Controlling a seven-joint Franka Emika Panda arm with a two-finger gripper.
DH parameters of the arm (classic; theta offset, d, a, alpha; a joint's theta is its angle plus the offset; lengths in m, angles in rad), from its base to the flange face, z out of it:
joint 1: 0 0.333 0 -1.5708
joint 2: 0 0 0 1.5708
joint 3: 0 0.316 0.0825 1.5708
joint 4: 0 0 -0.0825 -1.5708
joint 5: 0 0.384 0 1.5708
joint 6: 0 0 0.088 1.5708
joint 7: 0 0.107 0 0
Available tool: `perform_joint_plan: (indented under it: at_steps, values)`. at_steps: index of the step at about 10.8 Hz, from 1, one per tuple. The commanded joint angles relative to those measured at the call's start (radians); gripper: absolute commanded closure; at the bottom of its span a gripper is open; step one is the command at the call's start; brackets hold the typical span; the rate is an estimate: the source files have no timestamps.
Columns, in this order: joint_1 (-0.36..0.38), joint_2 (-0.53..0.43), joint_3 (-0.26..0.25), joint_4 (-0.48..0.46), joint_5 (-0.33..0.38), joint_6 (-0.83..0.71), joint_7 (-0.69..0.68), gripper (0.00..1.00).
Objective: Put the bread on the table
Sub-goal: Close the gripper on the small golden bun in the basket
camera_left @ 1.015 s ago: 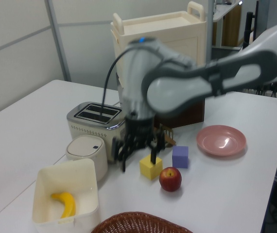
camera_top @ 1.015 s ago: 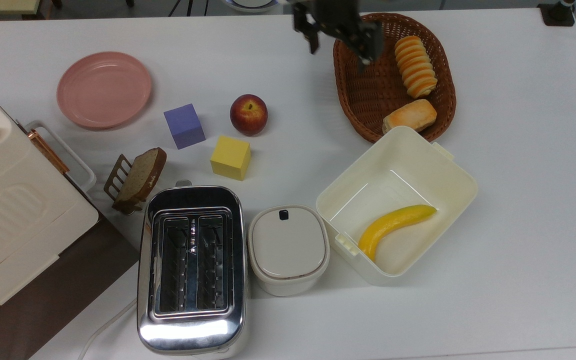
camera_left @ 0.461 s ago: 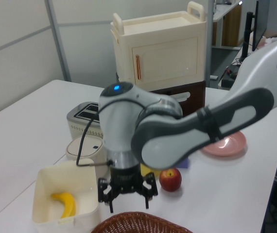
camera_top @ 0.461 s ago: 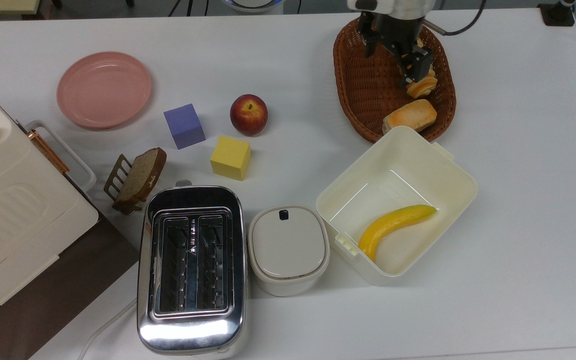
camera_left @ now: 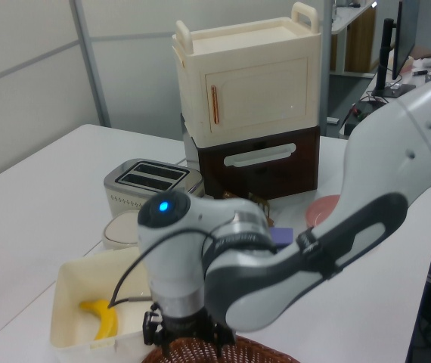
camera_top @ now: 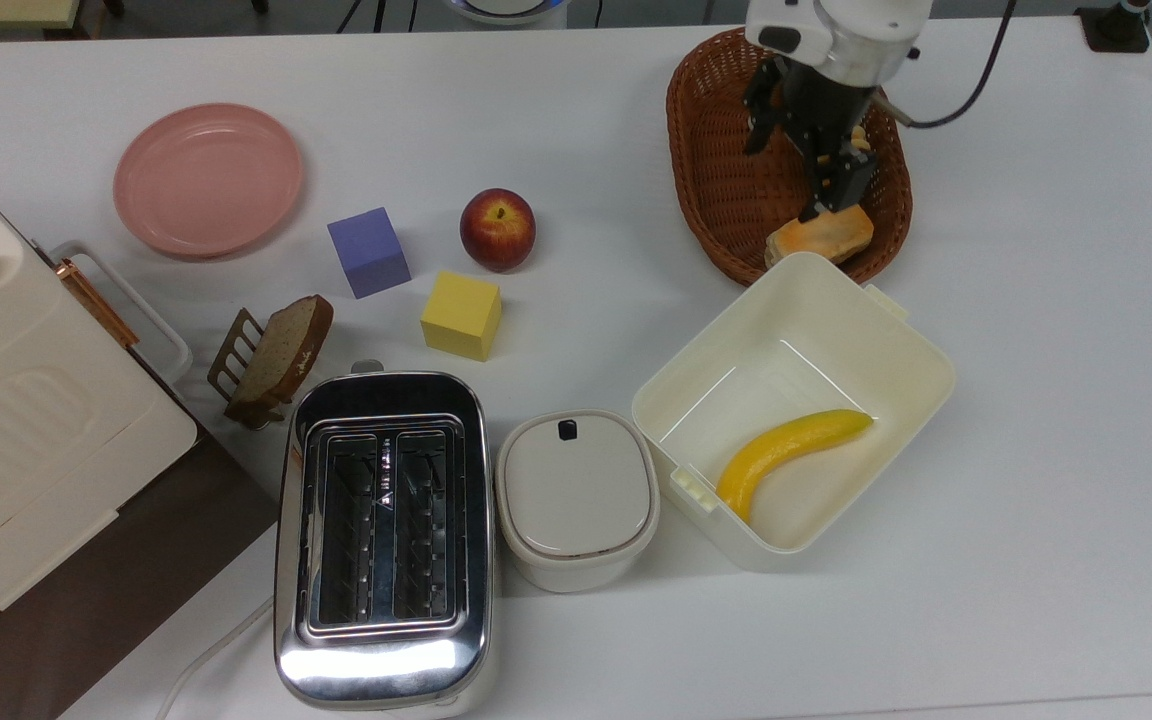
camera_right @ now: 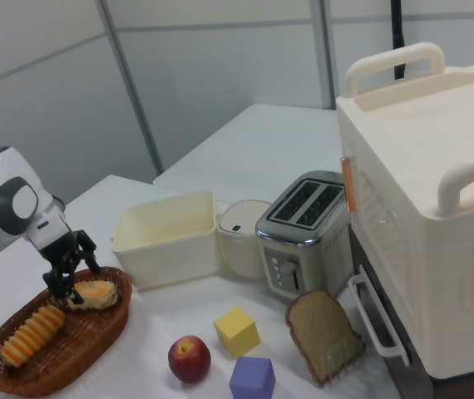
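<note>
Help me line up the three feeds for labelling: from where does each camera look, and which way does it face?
Top view: overhead, looking straight down on the table; the arm's wrist and tool reach over the basket onto the bread.
Left view: raised at the basket end, facing the toaster and cabinet; the arm's bulk is close up.
Right view: from the cabinet end, facing back at the basket; the tool is at the bread.
All three share the toaster.
</note>
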Motion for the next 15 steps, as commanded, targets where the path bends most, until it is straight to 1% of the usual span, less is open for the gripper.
perform_joint_plan:
  at_steps: [1, 7, 11, 12, 15]
  values:
    - [0.032, 0.049, -0.016, 0.007, -0.102, 0.067, 0.094, 0.00]
    - [0.044, 0.077, -0.006, 0.011, -0.119, 0.079, 0.099, 0.00]
    - [0.044, 0.108, 0.004, 0.017, -0.160, 0.120, 0.091, 0.00]
    - [0.044, 0.109, 0.004, 0.017, -0.183, 0.129, 0.091, 0.00]
    - [0.041, 0.128, 0.021, 0.017, -0.198, 0.137, 0.091, 0.00]
